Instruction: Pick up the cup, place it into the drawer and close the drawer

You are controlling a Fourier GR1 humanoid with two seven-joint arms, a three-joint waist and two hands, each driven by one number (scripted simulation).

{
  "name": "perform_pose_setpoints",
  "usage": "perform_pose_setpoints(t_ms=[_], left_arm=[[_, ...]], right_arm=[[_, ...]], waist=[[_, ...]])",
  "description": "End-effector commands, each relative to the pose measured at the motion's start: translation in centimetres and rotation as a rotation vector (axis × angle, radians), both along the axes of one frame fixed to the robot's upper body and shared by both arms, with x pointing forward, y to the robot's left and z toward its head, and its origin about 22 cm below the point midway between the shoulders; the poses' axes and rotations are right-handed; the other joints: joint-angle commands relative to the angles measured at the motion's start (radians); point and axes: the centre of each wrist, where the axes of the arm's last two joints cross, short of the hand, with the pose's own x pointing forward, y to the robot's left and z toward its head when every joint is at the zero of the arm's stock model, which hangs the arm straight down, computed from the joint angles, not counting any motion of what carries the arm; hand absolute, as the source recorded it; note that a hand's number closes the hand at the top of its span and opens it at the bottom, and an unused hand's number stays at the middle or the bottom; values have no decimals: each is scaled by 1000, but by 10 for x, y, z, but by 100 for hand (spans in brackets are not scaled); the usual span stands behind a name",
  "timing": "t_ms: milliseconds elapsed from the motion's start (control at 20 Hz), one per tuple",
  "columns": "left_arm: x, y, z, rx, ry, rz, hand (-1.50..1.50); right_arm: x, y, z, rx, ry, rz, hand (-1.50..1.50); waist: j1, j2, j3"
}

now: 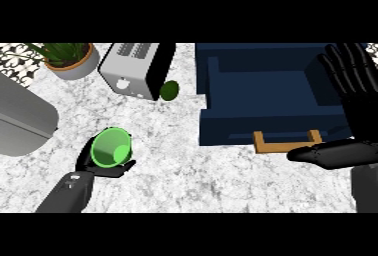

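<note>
A bright green cup (111, 147) is held tilted in my left hand above the marble counter at the lower left, its mouth facing up toward me. My left hand (103, 169) is curled round the cup's lower side, mostly hidden under it. The dark blue drawer (221, 95) stands pulled open at the upper right, its inside bare, with a wooden handle (288, 142) on its front. My right hand (347, 100) is open at the right edge, fingers straight up over the drawer's right side and thumb stretched left beside the handle.
A silver toaster (136, 70) stands at the back, with a dark green avocado (170, 91) beside it. A potted plant (70, 59) sits at the far left corner. A grey metal container (22, 120) is at the left edge.
</note>
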Motion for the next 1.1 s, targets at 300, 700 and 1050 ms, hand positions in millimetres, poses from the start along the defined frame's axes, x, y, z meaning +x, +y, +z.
perform_pose_setpoints(t_ms=[300, 700, 1050], left_arm=[[8, -7, 5, -73, -291, 284, 150], [54, -43, 41, -186, -372, 279, 150], [94, -85, 96, -187, -434, 147, 150]], right_arm=[[-9, 1, -2, 8, 17, -12, -150], [0, -4, -13, -7, 23, -19, -150], [-4, -19, -12, -21, 30, -23, -150]], waist=[[5, -6, 2], [17, -10, 4], [34, -17, 6]])
